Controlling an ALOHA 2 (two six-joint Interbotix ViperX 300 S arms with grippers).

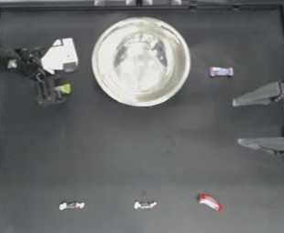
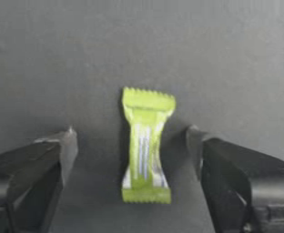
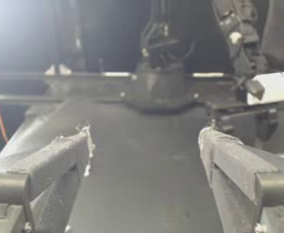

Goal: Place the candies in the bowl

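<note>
My left gripper [image 2: 132, 150] is down at the table [image 1: 138, 150] with its jaws spread wide and gripping nothing. The yellow-green candy [image 2: 144, 145] lies flat between my fingers [image 2: 53, 154], its length running along them, with a clear gap to each pad. In the top view the same candy [image 1: 63, 88] shows just beside my fingertips, to the left of the bowl [image 1: 140, 61].

Risk, as I judge it: the wrapper is thin and lies flat. If I close too high, the pads may pass over it or catch only the crimped end, and it could slip out during the lift. Closing off-centre could push it sideways instead of pinching it.

The bowl appears to hold no candies; its inside shows only reflections. The purple-white candy [image 1: 221, 71] lies past its far side. Two white candies [image 1: 71, 205] [image 1: 145, 205] and the red-white candy [image 1: 209, 202] lie well apart from my fingers. My right gripper [image 3: 144, 150] waits at the table's right side, jaws wide apart, holding nothing.
</note>
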